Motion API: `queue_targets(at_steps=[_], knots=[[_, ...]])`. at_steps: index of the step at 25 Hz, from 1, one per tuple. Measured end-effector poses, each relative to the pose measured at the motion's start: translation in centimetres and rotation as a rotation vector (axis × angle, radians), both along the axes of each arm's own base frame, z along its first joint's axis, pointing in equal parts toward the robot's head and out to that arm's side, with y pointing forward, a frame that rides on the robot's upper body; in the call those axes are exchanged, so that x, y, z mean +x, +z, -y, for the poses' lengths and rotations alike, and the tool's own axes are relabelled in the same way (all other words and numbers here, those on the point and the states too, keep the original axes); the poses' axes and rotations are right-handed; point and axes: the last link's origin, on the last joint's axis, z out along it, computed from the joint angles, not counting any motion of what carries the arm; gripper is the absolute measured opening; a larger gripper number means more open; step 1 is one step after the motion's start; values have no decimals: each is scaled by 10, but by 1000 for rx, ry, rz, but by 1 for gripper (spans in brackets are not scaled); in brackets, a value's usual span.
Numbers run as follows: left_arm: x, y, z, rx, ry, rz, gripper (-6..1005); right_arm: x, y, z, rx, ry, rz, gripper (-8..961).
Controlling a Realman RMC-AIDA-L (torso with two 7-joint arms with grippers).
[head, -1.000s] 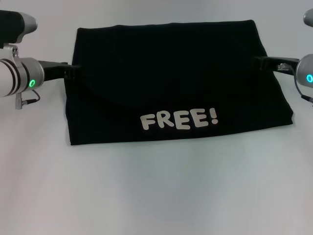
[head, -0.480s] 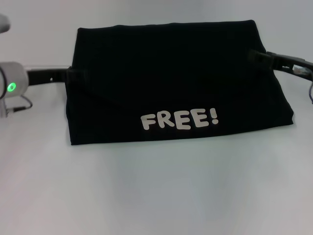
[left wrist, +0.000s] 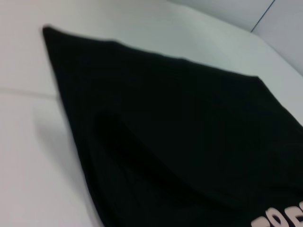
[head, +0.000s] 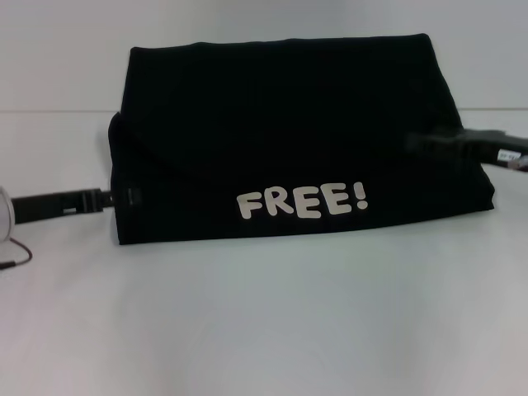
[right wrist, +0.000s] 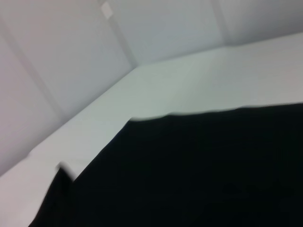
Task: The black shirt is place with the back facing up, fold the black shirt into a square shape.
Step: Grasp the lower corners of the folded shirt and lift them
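From my remote station, the head view shows the left pincer [head: 115,198] at the left edge of the black shirt [head: 289,132], low on that side, near the front corner. Its dark tip meets the cloth edge; I cannot tell how far its jaws are parted or whether they hold any fabric (black on black hides the detail).

The black shirt lies on the white desk [head: 264,322], centred and set toward the far side. It is folded into a wide block, broader than deep, with the far portion lying flat on the desk. White letters "FREE!" [head: 302,200] face up along the near edge. The left wrist view shows the shirt [left wrist: 180,142] with a soft crease running across its surface, plus part of the lettering at one corner.

The right pincer [head: 417,142] sits over the right edge of the shirt, about mid-height of that side. I cannot tell its opening or its hold either. The right wrist view shows only the shirt [right wrist: 199,175] against the desk and pale walls.
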Motion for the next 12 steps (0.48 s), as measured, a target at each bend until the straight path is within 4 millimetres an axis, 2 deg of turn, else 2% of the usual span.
queue_targets(at_steps=[6, 12], knots=[[-6, -15, 6, -26, 38, 29, 891, -15, -9, 11, -134, 137, 69, 679], [-5, -28, 4, -55, 48, 27, 896, -20, -8, 11, -136, 162, 62, 681]])
